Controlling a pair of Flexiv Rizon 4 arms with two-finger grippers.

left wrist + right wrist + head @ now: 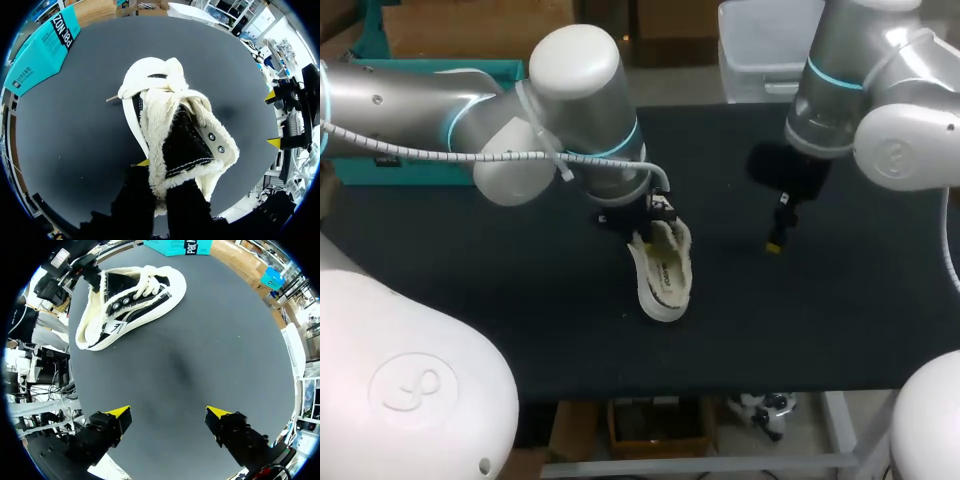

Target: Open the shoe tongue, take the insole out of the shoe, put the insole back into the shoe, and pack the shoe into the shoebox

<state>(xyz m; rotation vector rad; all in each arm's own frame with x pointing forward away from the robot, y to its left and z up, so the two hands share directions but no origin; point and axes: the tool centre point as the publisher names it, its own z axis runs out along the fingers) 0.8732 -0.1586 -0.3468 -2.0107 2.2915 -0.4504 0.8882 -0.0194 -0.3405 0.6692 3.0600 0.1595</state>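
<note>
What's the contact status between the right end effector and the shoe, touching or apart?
Apart. The right wrist view shows the right end effector open, with bare table between its fingertips and the shoe ahead.

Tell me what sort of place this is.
Probably a robot lab test bench: a black-topped table, the left gripper shut on a fleece-lined black-and-white canvas shoe, the right gripper open, a teal cardboard shoebox at the table's edge.
</note>
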